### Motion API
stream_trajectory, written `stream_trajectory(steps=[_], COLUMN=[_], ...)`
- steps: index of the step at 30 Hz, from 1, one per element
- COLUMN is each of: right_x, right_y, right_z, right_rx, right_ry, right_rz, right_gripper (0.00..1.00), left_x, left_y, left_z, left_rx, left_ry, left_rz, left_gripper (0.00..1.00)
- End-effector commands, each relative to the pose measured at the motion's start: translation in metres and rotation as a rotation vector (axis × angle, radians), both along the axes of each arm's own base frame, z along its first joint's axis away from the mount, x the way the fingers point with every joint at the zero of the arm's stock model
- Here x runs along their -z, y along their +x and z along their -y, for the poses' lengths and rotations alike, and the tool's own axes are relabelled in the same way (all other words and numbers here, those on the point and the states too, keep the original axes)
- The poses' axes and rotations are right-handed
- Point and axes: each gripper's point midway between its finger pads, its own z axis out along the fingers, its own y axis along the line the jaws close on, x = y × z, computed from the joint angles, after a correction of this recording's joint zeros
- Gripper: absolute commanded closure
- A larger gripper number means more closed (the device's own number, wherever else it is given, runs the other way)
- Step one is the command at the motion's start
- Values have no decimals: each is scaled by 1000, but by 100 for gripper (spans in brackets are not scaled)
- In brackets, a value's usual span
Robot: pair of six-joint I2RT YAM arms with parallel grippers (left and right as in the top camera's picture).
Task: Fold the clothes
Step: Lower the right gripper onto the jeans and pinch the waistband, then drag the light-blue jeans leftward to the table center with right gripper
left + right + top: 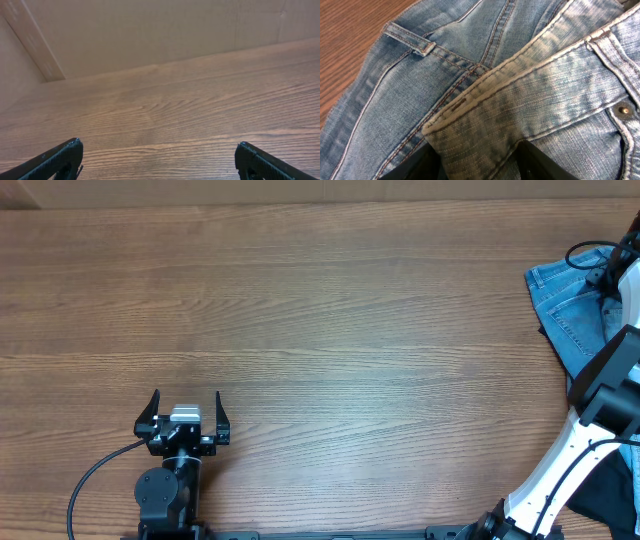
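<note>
At the table's (330,330) right edge, the right gripper (480,162) apparently pinches the clothes (485,100); left gripper (186,412) released.

1. Overhead view: bright, even light; my table (330,310) shows sharp grain, faint sheen mid-top, no hard shadows.
2. My left wrist view: warm, softer; the far wall is slightly hazy, and my left gripper (159,159) has dark fingers cropped at the bottom corners.
3. My right wrist view: denim shorts (485,85) crisp, stitching clear; shadow darkens the lower fold.
</note>
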Motion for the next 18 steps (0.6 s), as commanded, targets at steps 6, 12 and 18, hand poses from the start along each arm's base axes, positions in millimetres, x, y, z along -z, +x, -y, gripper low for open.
stream_trajectory(steps=[6,12,18], right_x=[10,-35,-126], right_y=[-2,0,-10], right_z=[13,13,8], right_rx=[7,-26,-50], right_ry=[-6,-51,-136], right_rz=[-10,30,129], right_gripper=[77,96,96], left_x=[0,0,0], left_y=[0,0,0], left_z=[0,0,0], left_rx=[-1,-1,-1], left_ry=[20,20,20], left_rz=[1,1,1], left_gripper=[0,0,0])
